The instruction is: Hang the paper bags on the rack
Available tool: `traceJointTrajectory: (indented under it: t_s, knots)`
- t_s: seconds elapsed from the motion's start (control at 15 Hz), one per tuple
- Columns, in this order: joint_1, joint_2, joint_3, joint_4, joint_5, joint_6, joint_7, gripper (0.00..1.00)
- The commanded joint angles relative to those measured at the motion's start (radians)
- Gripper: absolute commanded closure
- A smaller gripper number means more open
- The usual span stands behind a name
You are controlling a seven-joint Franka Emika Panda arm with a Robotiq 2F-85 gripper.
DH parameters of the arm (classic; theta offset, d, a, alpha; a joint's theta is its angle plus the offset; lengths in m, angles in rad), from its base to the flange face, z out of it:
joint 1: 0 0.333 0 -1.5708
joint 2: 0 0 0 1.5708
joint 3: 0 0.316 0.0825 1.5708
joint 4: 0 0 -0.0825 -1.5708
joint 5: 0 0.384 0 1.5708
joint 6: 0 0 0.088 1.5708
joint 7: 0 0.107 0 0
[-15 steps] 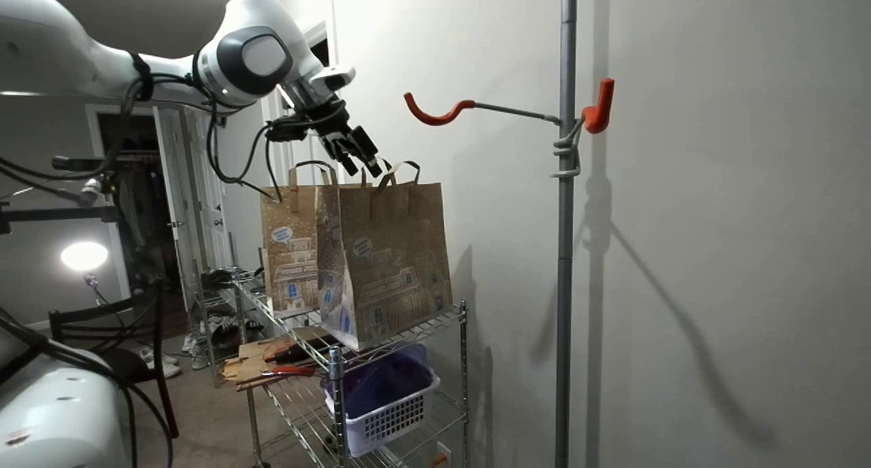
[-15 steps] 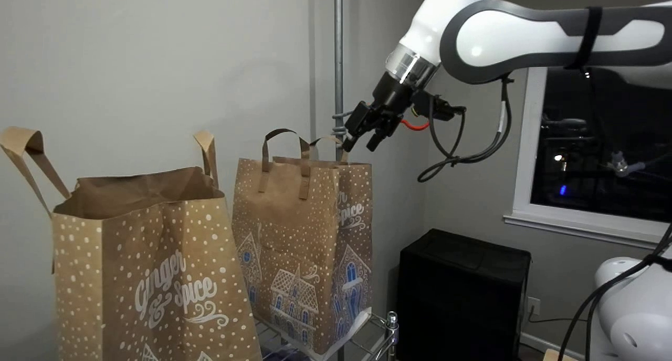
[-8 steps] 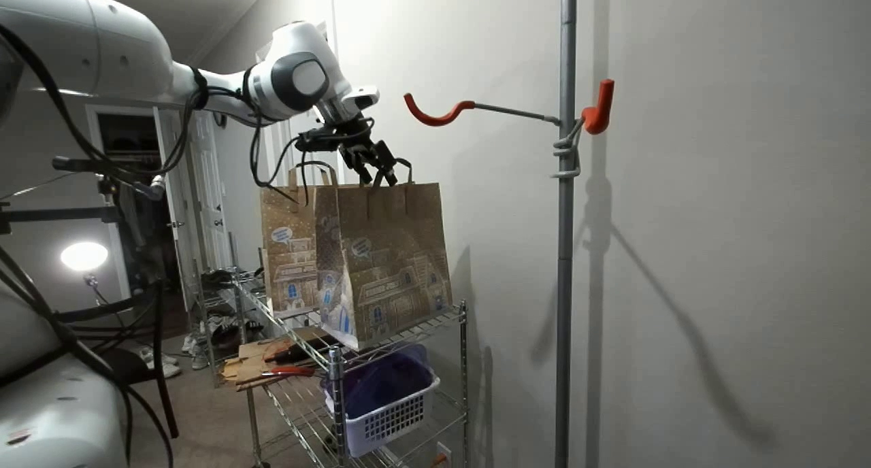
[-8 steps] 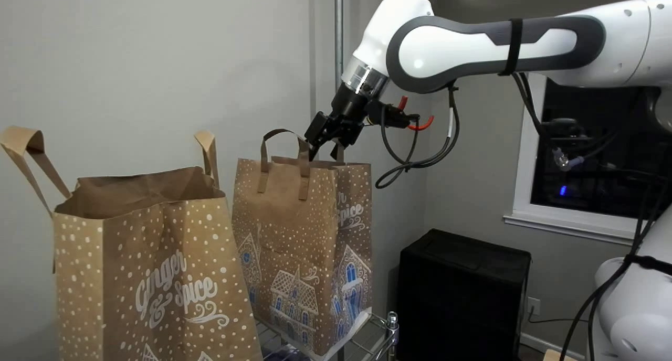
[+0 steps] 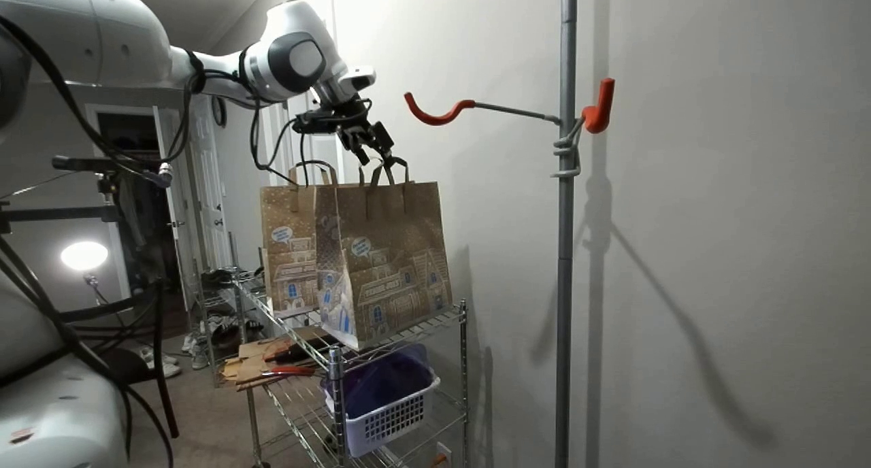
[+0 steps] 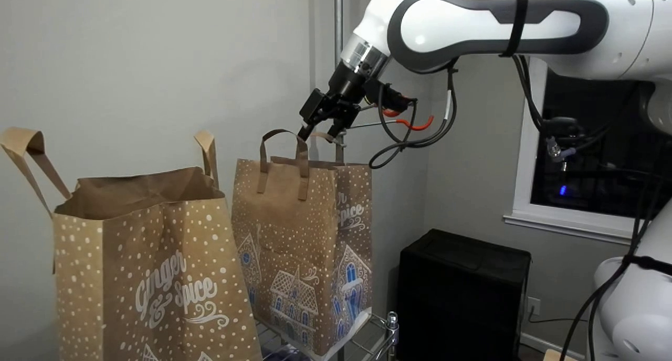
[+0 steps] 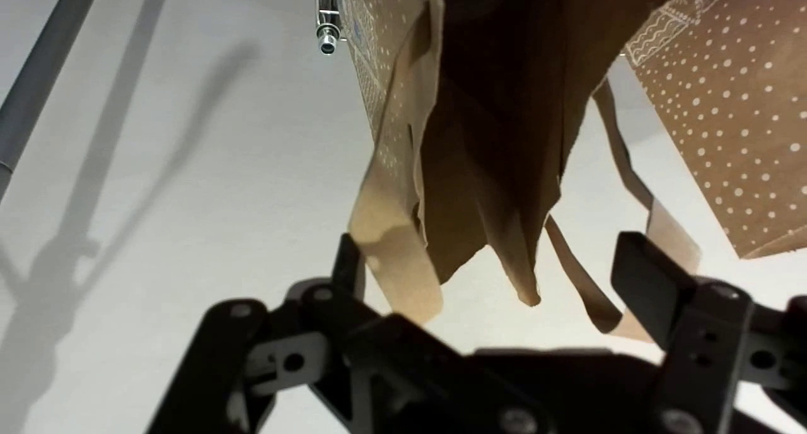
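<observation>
Two brown kraft paper bags stand upright on a wire cart. The bag below my gripper (image 5: 401, 264) also shows in an exterior view (image 6: 289, 219) and in the wrist view (image 7: 504, 125). The other bag (image 5: 289, 247) stands beside it, nearer the camera in an exterior view (image 6: 152, 266). My gripper (image 5: 376, 158) is open, just above the first bag's mouth at handle height. In the wrist view, one handle (image 7: 397, 257) lies just inside one finger, and the opposite handle (image 7: 586, 295) passes behind the other finger. The rack is a grey pole (image 5: 567, 209) with red hooks (image 5: 439, 118).
The wire cart (image 5: 335, 386) holds a white basket (image 5: 391, 420) with purple cloth and flattened cardboard on lower shelves. The wall stands behind the bags and pole. A black covered box (image 6: 462, 293) stands on the floor by the window. A chair (image 5: 109, 318) stands behind.
My gripper has moved across and down to the nearer bag's handles, then risen slightly over the last half second. The bags stay on the cart; the first bag's handles have shifted slightly.
</observation>
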Motion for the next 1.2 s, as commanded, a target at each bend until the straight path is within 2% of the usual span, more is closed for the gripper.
traceJointTrajectory:
  t_s: [0.0, 0.33, 0.93, 1.13]
  knots:
    - [0.034, 0.008, -0.046, 0.039, 0.085, -0.064, -0.032, 0.00]
    - [0.060, 0.032, -0.071, 0.046, 0.189, -0.110, -0.042, 0.00]
    - [0.068, 0.047, -0.075, 0.045, 0.250, -0.127, -0.057, 0.00]
    - [0.089, 0.041, -0.078, 0.044, 0.264, -0.137, -0.123, 0.00]
